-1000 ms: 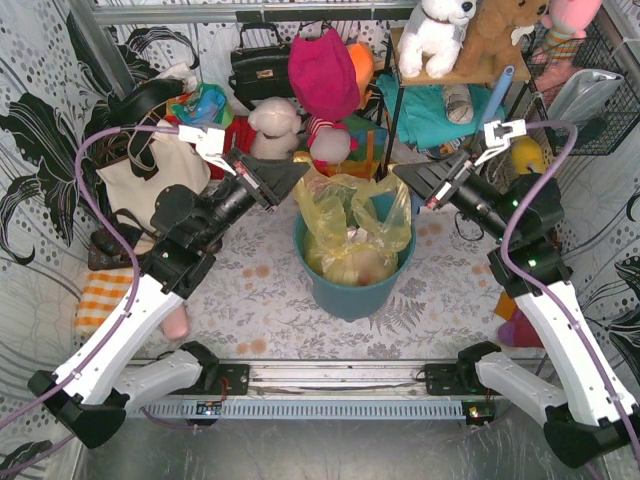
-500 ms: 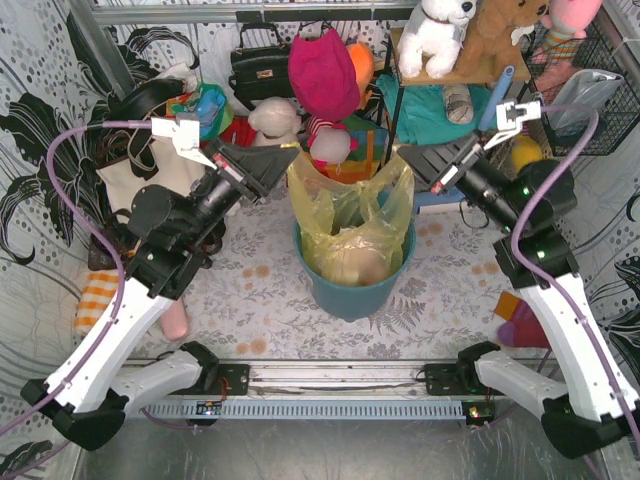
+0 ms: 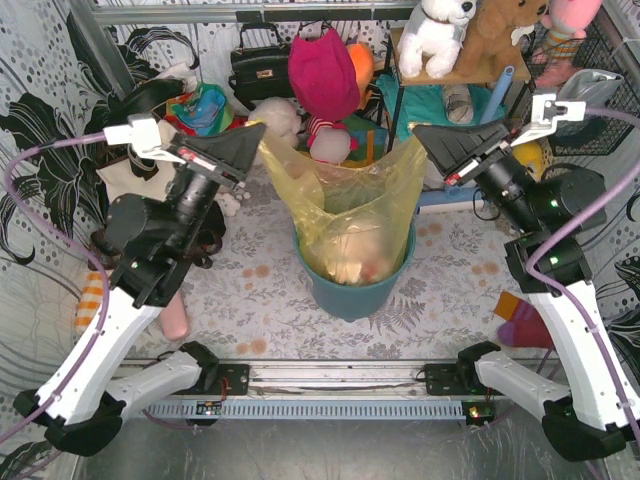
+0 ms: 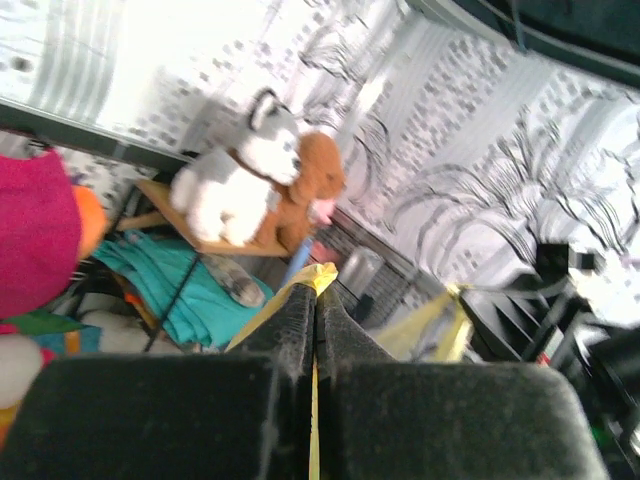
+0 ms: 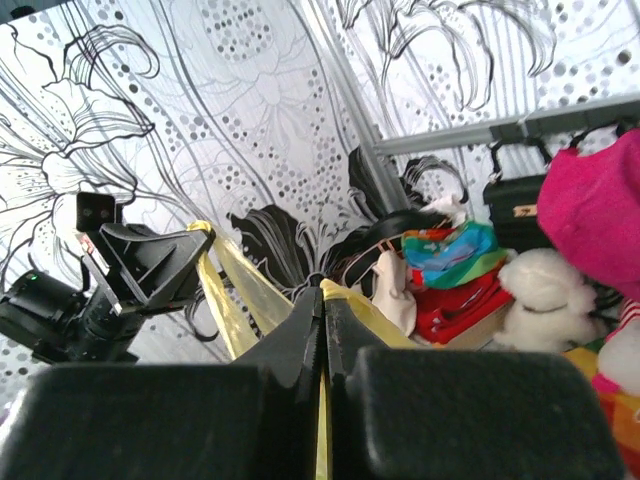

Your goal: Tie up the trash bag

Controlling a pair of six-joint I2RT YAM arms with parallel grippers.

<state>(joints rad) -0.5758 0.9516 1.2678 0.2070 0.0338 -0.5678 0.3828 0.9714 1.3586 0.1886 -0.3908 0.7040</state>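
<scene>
Pinching trash bag (image 3: 345, 205) corners: left fingers (image 3: 236, 150); right fingers (image 3: 457, 148).

Trash bag (image 3: 345, 200): translucent yellow-green, crumpled white showing through. Bin (image 3: 352, 295): teal. Tabletop (image 3: 255, 300): pale grey, fern-leaf print, faint orange blotches. Walls (image 3: 40, 130): white, black line-drawn flowers and dots. Left fingers (image 3: 225, 150), right fingers (image 3: 462, 145): matte black. Left arm (image 3: 108, 338), right arm (image 3: 582, 340): white low down, black higher up. Cable (image 3: 55, 146): purple. Tote bag (image 3: 125, 180): cream, dark straps. Handbag (image 3: 260, 65): black. Plush hood (image 3: 322, 70): magenta. Checked cloth (image 3: 92, 295): orange and white.
</scene>
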